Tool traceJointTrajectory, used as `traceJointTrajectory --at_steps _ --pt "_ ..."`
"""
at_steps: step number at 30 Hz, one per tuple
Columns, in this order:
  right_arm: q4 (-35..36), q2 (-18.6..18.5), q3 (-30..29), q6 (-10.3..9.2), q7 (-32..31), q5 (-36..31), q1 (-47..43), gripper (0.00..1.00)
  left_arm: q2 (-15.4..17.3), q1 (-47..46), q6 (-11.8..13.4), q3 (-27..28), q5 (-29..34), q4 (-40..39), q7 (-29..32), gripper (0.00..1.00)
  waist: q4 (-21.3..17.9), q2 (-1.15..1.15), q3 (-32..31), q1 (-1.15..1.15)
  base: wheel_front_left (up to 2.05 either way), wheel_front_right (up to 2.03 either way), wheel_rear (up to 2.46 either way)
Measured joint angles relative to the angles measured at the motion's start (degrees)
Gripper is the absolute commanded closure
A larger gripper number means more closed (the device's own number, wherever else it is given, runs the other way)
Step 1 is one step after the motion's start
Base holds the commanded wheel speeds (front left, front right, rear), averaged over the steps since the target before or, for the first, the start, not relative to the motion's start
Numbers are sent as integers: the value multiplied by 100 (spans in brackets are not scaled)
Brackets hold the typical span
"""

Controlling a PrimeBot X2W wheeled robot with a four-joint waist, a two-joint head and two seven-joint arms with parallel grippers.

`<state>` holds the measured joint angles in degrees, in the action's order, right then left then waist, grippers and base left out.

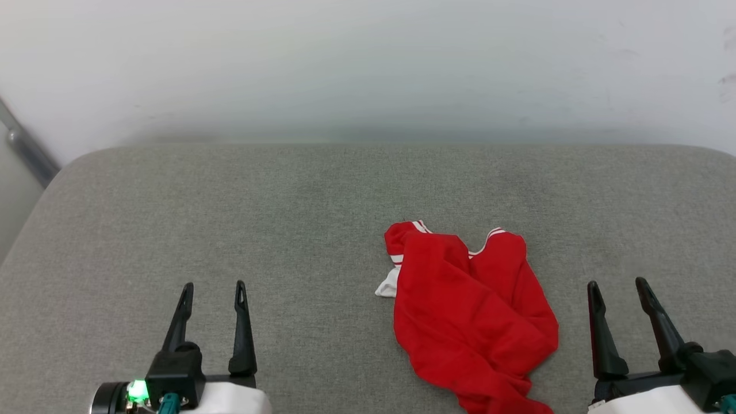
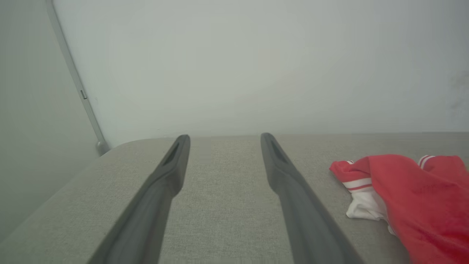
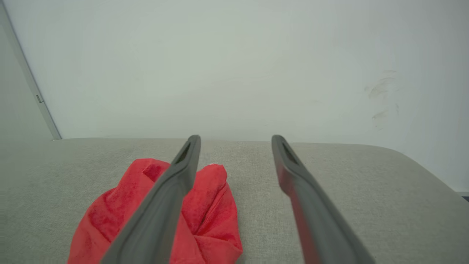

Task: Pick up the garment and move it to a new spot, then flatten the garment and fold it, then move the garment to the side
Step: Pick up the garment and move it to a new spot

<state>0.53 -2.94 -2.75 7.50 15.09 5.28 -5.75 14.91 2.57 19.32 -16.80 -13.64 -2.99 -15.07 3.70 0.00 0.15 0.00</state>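
Note:
The garment (image 1: 471,310) lies crumpled on the grey padded surface (image 1: 287,195), red with striped trim and a bit of white sleeve at its left edge. My left gripper (image 1: 213,290) hovers open at the lower left, well apart from it. My right gripper (image 1: 620,287) stands open at the lower right, just right of the cloth. In the left wrist view the garment (image 2: 414,198) sits to the right of my open left gripper (image 2: 224,141). In the right wrist view the garment (image 3: 209,209) lies behind and left of the open right gripper (image 3: 236,141), nothing between the fingers.
A pale wall (image 1: 368,63) rises behind the surface. A grey metal bar (image 1: 29,152) slants at the far left corner. The surface's rounded back corners show at left and right.

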Motion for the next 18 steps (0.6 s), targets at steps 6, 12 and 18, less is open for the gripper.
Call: traceJointTrajectory --at_steps 6,12,18 --pt "-15 1 -18 1 0 68 -82 0 -336 269 -381 353 288 88 0 0 -54 0 -51 0 0 0 0" --pt "-14 0 -13 0 0 82 -185 0 -632 466 -682 662 493 187 0 0 -102 0 -97 0 0 0 0" --pt "-16 0 -10 0 0 85 -254 0 -831 545 -931 925 646 254 0 0 -103 0 -130 0 0 0 0"
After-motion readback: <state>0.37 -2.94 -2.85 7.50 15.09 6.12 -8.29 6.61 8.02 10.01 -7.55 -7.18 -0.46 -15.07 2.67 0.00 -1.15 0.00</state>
